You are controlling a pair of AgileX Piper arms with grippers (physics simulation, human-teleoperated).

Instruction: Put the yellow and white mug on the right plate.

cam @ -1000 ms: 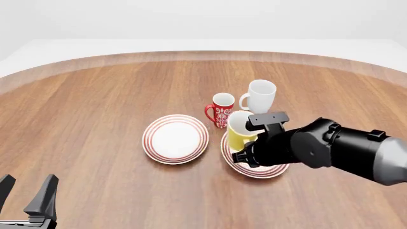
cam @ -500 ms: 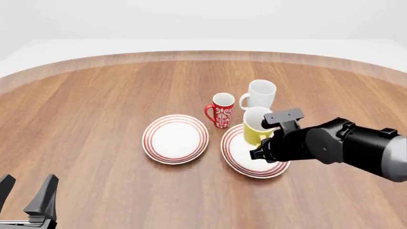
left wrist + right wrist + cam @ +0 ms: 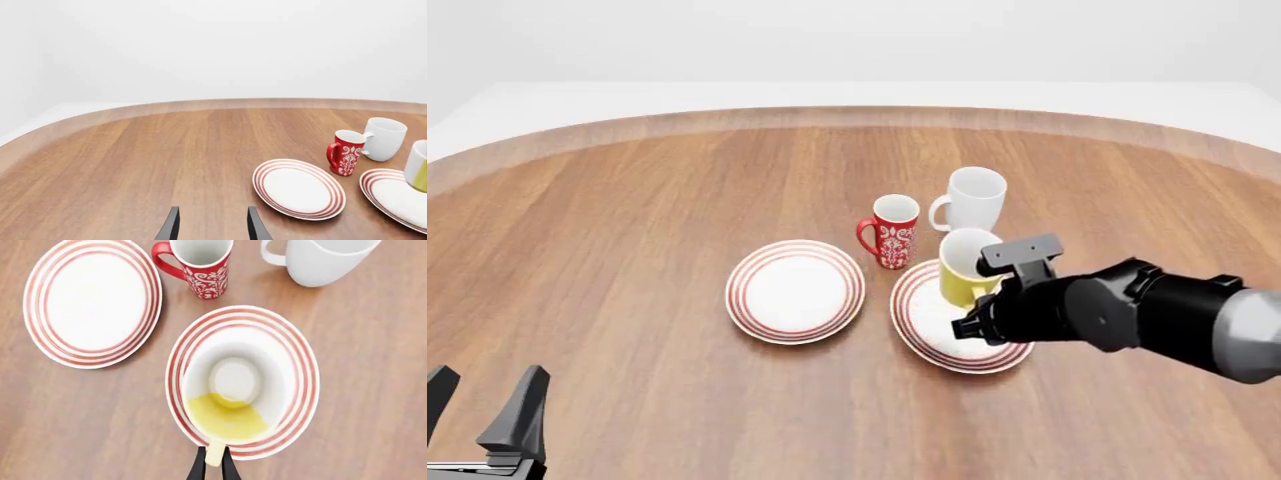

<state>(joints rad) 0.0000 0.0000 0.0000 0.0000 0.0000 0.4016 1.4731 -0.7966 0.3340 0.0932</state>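
The yellow and white mug [image 3: 964, 268] is over the right plate [image 3: 924, 318], towards its far side. My right gripper [image 3: 213, 463] is shut on the mug's yellow handle [image 3: 214, 452]. In the right wrist view I look down into the mug [image 3: 233, 390], centred over the red-ringed plate [image 3: 302, 371]. I cannot tell whether the mug touches the plate. In the front view the right arm's wrist hides the fingers. My left gripper [image 3: 483, 392] is open and empty at the near left, far from the mug; it also shows in the left wrist view [image 3: 212, 222].
The left plate [image 3: 795, 290] lies beside the right one. The red patterned mug [image 3: 893, 230] and the taller white mug [image 3: 973, 200] stand just beyond the right plate. The table's curved far edge [image 3: 854, 115] runs behind them.
My right gripper has carried the yellow mug to the right, from the plate's left part to over its middle and far side, and lowered it slightly. The left arm has not moved.
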